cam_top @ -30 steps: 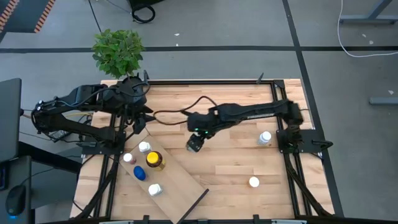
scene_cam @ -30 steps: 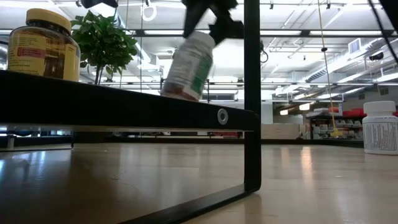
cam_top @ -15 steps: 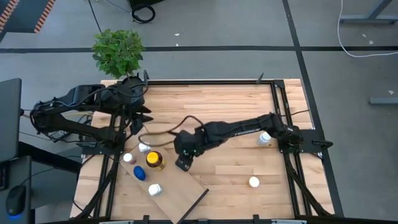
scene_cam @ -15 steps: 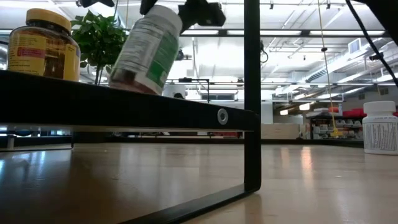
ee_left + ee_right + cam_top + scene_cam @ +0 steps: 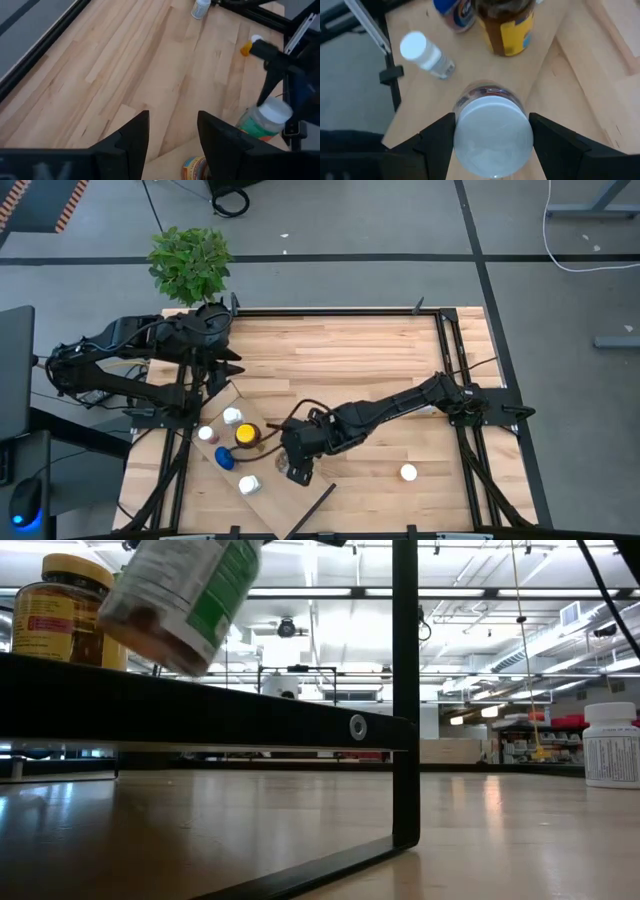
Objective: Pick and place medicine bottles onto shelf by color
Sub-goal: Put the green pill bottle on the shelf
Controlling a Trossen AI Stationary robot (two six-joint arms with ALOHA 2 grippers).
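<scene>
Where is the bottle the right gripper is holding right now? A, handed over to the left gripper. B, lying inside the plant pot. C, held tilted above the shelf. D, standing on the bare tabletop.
C: the right gripper grips a white-capped bottle that hangs tilted, clear of the shelf in the low view.

A white-capped bottle (image 5: 492, 127) with a green-and-white label sits between black fingers (image 5: 439, 142). The amber bottle (image 5: 248, 437) wears a yellow cap and yellow label; a neighbouring bottle (image 5: 225, 458) is blue. The shelf (image 5: 300, 485) is pale plywood, the slatted worktop (image 5: 380, 360) light wood, the plant (image 5: 190, 262) green.
</scene>
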